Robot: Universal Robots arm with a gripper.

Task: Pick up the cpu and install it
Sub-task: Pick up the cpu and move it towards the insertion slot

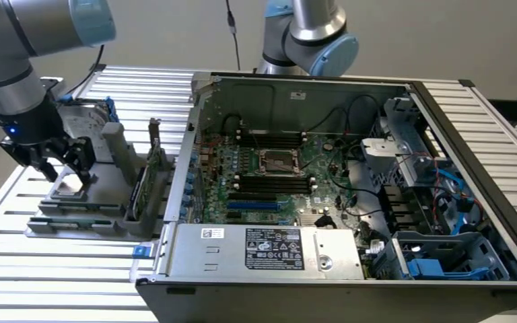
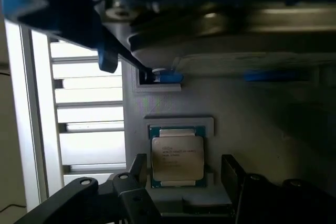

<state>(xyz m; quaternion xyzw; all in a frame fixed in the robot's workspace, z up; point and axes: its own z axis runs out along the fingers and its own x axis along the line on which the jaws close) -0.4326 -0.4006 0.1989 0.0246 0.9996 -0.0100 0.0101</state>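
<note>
We see the pincer released, its two dark fingers spread wide on either side of the cpu, close beside its edges and not clamped on it. We judge that the spread is there to clear the chip's sides ahead of a grip.

The cpu lies flat in a shallow square recess of the grey holder tray, which keeps it level and squared between the fingers. Its top is a plain matt silver-grey metal plate with faint print, framed by a thin green board edge. The tray looks like smooth moulded plastic, and its upright slots hold cards on edge.

The tray rests on the slatted metal table, at the exterior view's left of the open computer case. Inside the case, the square metal-framed socket lies face up on the motherboard, well apart from the chip.
</note>
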